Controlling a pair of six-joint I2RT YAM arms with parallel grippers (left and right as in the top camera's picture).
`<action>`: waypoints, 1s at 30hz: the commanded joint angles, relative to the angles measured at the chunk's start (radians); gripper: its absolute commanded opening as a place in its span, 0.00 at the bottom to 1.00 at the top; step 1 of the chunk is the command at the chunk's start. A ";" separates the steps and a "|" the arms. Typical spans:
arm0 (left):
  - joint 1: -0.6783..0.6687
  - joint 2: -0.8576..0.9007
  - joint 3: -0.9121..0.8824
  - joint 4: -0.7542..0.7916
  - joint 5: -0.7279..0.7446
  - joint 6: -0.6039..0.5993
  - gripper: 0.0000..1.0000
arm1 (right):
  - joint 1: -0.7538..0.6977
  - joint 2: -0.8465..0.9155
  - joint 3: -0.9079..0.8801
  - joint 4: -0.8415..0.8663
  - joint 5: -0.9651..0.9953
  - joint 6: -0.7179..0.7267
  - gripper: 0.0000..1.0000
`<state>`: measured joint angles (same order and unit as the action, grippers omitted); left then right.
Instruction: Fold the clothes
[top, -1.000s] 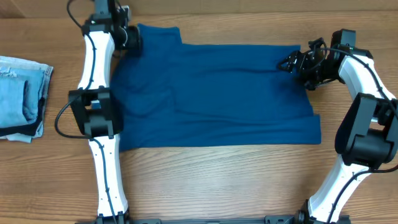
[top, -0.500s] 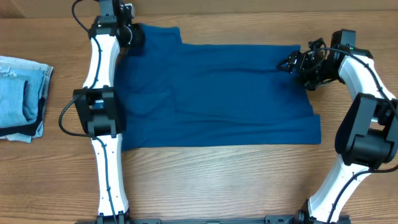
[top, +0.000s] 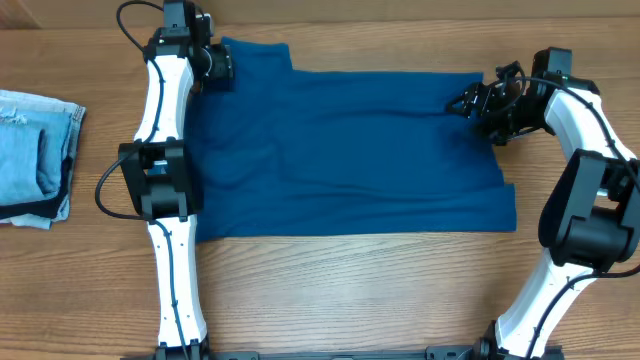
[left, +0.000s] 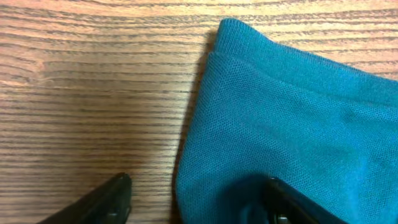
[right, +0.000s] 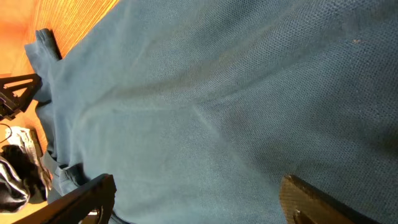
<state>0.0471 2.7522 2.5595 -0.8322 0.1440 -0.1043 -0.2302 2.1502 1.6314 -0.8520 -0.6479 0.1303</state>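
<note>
The clothes, a deep teal-blue shirt (top: 340, 150), lie spread flat across the middle of the table. My left gripper (top: 218, 66) is at the shirt's far left corner and stands open. In the left wrist view the left gripper (left: 196, 202) straddles the cloth's edge (left: 292, 106), with one finger (left: 112, 198) over bare wood and the other (left: 289, 200) over the fabric. My right gripper (top: 466, 100) hovers at the far right corner. The right wrist view shows the right gripper (right: 196, 199) open wide, with mostly flat shirt fabric (right: 217, 81) below it.
A stack of pale blue denim with a dark edge (top: 35, 155) lies at the table's left edge. Bare wood (top: 350, 290) runs along the front between the two arm bases.
The left gripper shifted slightly around the shirt's far left corner and its jaws now stand wider than half a second ago. The right arm and the shirt have not moved.
</note>
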 joint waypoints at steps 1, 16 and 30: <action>-0.003 0.024 0.013 0.005 0.048 0.000 0.61 | 0.000 -0.020 0.014 0.008 -0.013 -0.003 0.88; -0.011 0.007 0.016 -0.037 0.101 -0.001 0.04 | 0.000 -0.020 0.014 0.004 -0.013 -0.003 0.88; 0.011 -0.224 0.018 -0.317 0.119 0.050 0.04 | 0.000 -0.020 0.014 -0.007 -0.013 -0.003 0.88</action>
<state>0.0727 2.6163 2.5591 -1.0836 0.2394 -0.0933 -0.2302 2.1502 1.6314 -0.8631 -0.6483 0.1307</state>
